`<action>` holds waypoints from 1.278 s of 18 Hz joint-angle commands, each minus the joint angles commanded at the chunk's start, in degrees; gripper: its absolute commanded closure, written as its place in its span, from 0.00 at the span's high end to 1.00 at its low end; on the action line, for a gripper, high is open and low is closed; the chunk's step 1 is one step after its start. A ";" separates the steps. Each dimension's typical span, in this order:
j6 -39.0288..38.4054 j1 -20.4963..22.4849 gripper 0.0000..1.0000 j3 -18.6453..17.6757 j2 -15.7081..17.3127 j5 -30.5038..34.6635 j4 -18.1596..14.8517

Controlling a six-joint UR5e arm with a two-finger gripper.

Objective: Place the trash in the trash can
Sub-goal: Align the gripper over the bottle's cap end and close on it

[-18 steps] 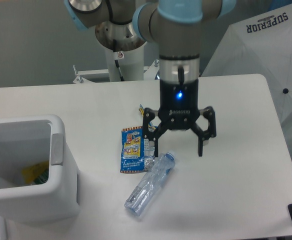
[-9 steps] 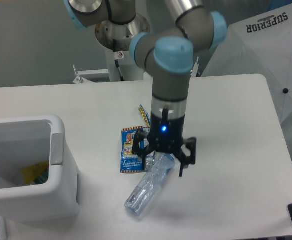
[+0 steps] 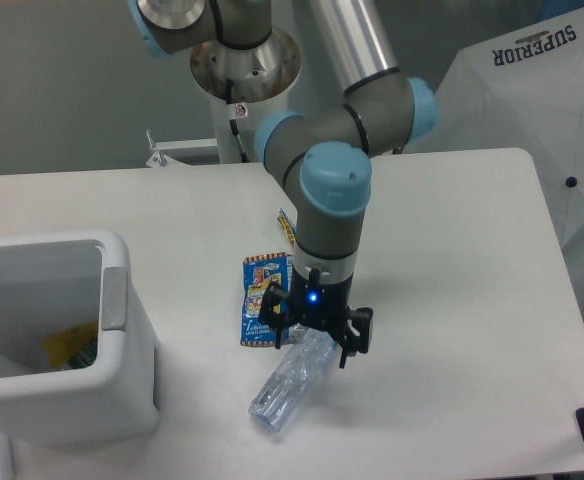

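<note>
Since the earlier frame the gripper (image 3: 311,345) has descended further and shifted slightly left, its jaws open and straddling the upper end of the bottle (image 3: 290,383). The arm reaches down from the upper centre, wrist tilted. Left to right: trash can (image 3: 122,330) at lower left, wrapper (image 3: 261,305) centre, touching the bottle.
</note>
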 joint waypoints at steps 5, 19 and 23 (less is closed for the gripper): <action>0.70 -1.50 1.00 1.76 -3.17 1.94 -0.70; 0.88 -3.96 1.00 5.72 -9.41 2.03 0.26; 0.97 -4.05 1.00 5.63 -10.02 2.12 0.26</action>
